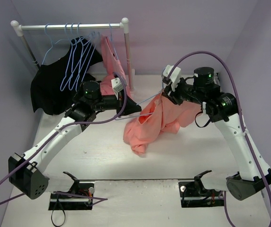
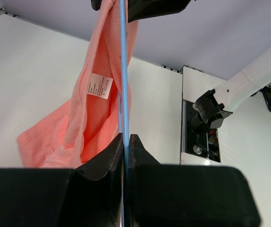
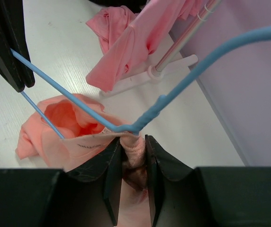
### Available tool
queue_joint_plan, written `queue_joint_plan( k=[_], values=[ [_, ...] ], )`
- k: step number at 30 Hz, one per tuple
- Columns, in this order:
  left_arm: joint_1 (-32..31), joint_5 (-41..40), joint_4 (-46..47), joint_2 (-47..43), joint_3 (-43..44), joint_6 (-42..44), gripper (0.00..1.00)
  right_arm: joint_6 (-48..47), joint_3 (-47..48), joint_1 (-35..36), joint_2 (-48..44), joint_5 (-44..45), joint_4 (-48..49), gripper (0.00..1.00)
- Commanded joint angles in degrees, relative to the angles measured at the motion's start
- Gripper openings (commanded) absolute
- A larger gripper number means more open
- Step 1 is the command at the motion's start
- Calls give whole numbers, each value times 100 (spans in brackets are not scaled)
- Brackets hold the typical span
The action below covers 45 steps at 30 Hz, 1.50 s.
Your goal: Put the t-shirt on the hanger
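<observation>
The salmon-pink t-shirt [image 1: 152, 124] hangs limp above the table, its lower part resting on the surface. My right gripper [image 1: 165, 96] is closing on the bunched collar [image 3: 134, 147], just under the twisted neck of the light-blue wire hanger [image 3: 78, 101]. One of the hanger's arms sticks out of the neck opening, and its hook [image 3: 221, 47] curves off to the right. My left gripper [image 1: 137, 108] is shut on one end of the hanger wire [image 2: 122, 71], which runs straight out from between its jaws [image 2: 126, 138]. The shirt's white label [image 2: 100, 87] shows beside the wire.
A clothes rack [image 1: 69, 27] stands at the back left with several blue hangers [image 1: 76, 59], a black garment [image 1: 50, 90] and a second pink garment [image 1: 109, 56]. Its white foot [image 3: 149, 75] lies close behind the shirt. Purple walls close in the back and sides.
</observation>
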Motion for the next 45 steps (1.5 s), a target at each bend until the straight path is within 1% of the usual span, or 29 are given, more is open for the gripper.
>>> queue_joint_plan(
  k=[1, 5, 6, 7, 8, 9, 11, 12, 13, 15, 17, 21, 23, 25, 28, 30, 34, 37, 41, 45],
  values=[
    [-82, 154, 609, -109, 606, 301, 0, -34, 148, 149, 74, -248, 196, 20],
    [-82, -51, 153, -109, 750, 580, 0, -83, 70, 187, 62, -43, 196, 5],
    [-82, -252, -165, -127, 841, 751, 0, -101, 39, 199, 31, 49, 196, 1],
    [-89, -467, -776, -144, 1038, 1024, 1, -125, -1, 208, -16, 127, 196, 0],
    [-91, -791, -1078, -154, 1149, 1140, 5, -142, -22, 216, -50, 255, 196, 0],
    [-91, -1065, -1383, -186, 1278, 1238, 11, -167, -42, 224, -95, 357, 201, 0],
    [-82, -1645, -1743, -248, 1449, 1316, 37, -198, -71, 237, -176, 513, 205, 0],
    [-84, -1804, -1849, -290, 1512, 1303, 45, -220, -74, 243, -206, 622, 205, 0],
    [-90, -2237, -1938, -344, 1578, 1268, 53, -250, -80, 261, -242, 783, 205, 0],
    [-84, -2685, -2068, -455, 1714, 1036, 65, -326, -72, 287, -303, 983, 205, 0],
    [-91, -3233, -2226, -541, 1858, 766, 69, -382, -66, 321, -326, 1238, 210, 0],
    [-122, -3967, -2318, -694, 1833, 31, 71, -407, -51, 368, -310, 1748, 235, 0],
    [-205, -4439, -2338, -740, 1705, -540, 72, -402, 3, 377, -261, 1981, 250, 0],
    [-341, -4789, -2321, -702, 1539, -1042, 75, -380, 49, 386, -217, 2065, 287, 0],
    [-750, -5400, -2347, -551, 1336, -1443, 75, -371, 80, 395, -182, 2132, 346, 0],
    [-1108, -5732, -2354, -473, 1250, -1595, 75, -379, 92, 406, -162, 2181, 366, 0],
    [-1556, -6419, -2327, -297, 1134, -1903, 75, -385, 134, 462, -111, 2311, 388, 0],
    [-1734, -6666, -2318, -144, 1024, -2186, 75, -346, 139, 496, -88, 2349, 398, 0],
    [-1999, -7100, -2327, 33, 983, -2329, 75, -331, 130, 529, -86, 2406, 407, 0],
    [-2132, -7398, -2304, 182, 878, -2635, 75, -277, 134, 536, -56, 2469, 422, 0]
  ],
)
